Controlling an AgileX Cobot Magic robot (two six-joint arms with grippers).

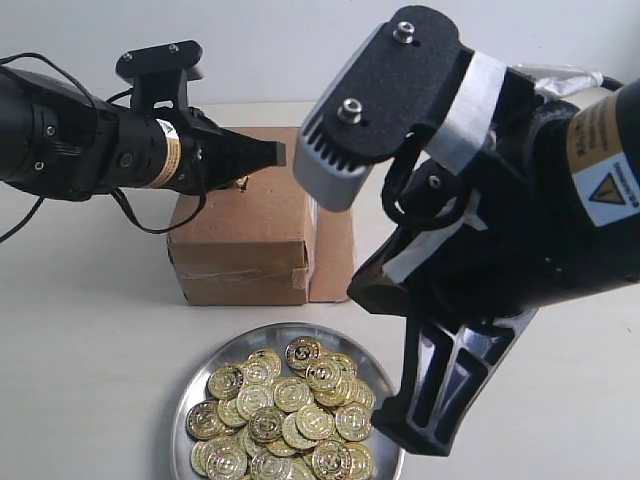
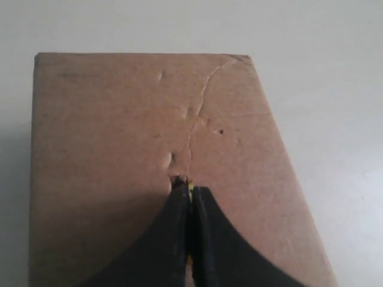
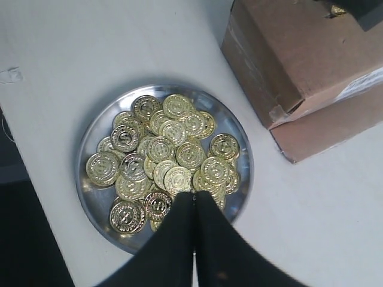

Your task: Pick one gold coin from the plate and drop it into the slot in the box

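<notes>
The left tool [image 2: 190, 194] is pinching its two black fingers nearly flat together, and a thin yellow edge of a gold coin [image 2: 191, 189] is showing in the seam between them; its tips are sitting right at the slot [image 2: 178, 179], a small dark ragged-edged cut in the top of the box [image 2: 108, 119]; whether the coin is entering the slot I cannot tell; the right tool [image 3: 194, 195] is clenching on nothing visible, its tapered black fingers pressing together above the near rim of the plate [image 3: 81, 173]; only the left wrist view is showing the creases and dents in the matte brown cardboard around the slot; the right wrist and exterior views are showing the white label [image 3: 362, 84] on the box side; in the exterior view the box [image 1: 245, 230] is sitting at the centre of the frame on the pale worktop [image 1: 80, 350], a loose flat flap [image 1: 333, 250] lying along its right side; the round, shiny metal plate [image 1: 180, 420] is lying at the lower centre, apart from the box, carrying a heap of coins [image 1: 285, 410], embossed, glossy and overlapping.
</notes>
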